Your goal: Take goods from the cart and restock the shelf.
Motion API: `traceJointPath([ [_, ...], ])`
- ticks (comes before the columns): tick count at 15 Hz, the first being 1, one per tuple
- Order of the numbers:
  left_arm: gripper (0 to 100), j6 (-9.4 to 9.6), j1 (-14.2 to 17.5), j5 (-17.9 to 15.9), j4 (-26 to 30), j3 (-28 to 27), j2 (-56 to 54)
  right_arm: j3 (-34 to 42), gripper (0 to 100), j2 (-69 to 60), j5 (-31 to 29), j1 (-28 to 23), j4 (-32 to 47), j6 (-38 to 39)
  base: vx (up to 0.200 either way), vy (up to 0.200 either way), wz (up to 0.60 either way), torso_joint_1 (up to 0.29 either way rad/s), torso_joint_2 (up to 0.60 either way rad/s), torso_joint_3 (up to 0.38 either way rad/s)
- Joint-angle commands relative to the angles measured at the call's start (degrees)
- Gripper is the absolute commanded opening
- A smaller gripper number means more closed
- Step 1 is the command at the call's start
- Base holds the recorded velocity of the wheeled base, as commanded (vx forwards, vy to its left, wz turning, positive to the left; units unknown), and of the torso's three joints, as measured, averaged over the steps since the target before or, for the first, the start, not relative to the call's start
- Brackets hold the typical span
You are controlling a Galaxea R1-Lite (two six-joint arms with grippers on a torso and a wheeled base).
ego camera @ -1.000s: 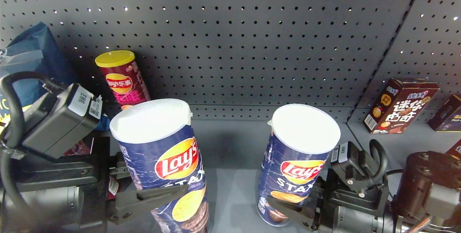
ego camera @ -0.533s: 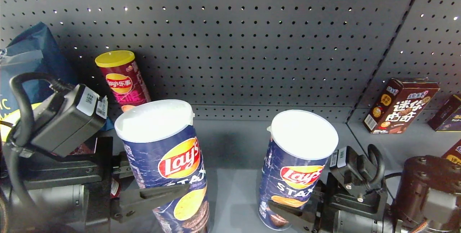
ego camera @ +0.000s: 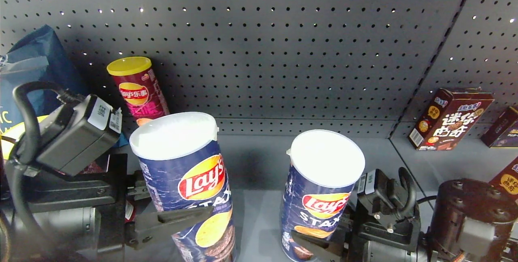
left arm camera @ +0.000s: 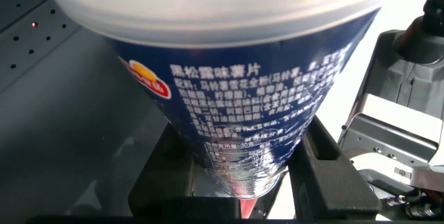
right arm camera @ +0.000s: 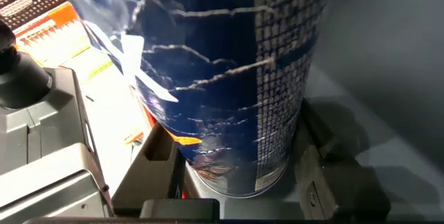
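Both arms are up at the shelf, each carrying a tall blue chip can with a white lid. The left end effector is clamped low on the left can. The right end effector is closed the same way on the right can, and the right wrist view shows its fingers pressed against the can's lower wall on both sides. Each can stands with its long axis nearly vertical, lid up and leaning slightly. Nothing needs turning, then; what matters is the drop to the shelf board and the push back toward the pegboard panel. I can't tell whether either base is touching the board, because the fingers and the lower edge of the head view hide both bottoms. The bare stretch of shelf lies straight ahead of both cans, between the red can with the yellow lid on the left and the brown snack box well off to the right. The left can sits just in front of the red one, so I'd guess that arm has less room to go back. The right can has open board behind it and looks the easier one to set down and release. A dark blue bag leans at the far left, clear of both.
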Motion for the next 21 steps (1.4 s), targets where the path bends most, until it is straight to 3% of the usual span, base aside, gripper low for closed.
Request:
traceJointPath([
  [1, 0, -0.01, 0.0, 0.0, 0.0, 0.1, 0.1, -0.1, 0, 1.0, 0.1, 0.1, 0.0, 0.0, 0.0, 0.0, 0.0, 0.0, 0.0, 0.0],
  [2, 0, -0.01, 0.0, 0.0, 0.0, 0.1, 0.1, 0.0, 100, 1.1, 0.1, 0.1, 0.0, 0.0, 0.0, 0.0, 0.0, 0.0, 0.0, 0.0],
  [10, 0, -0.01, 0.0, 0.0, -0.1, 0.1, 0.5, 1.7, 100, -1.0, -0.2, -0.3, -1.2, -0.1, 0.0, 0.0, 0.0, 0.0, 0.0, 0.0],
  [21, 0, -0.01, 0.0, 0.0, -0.1, 0.3, 0.4, 16.0, 100, -23.4, -2.1, -4.9, -0.9, -0.6, 0.0, 0.0, 0.0, 0.0, 0.0, 0.0],
])
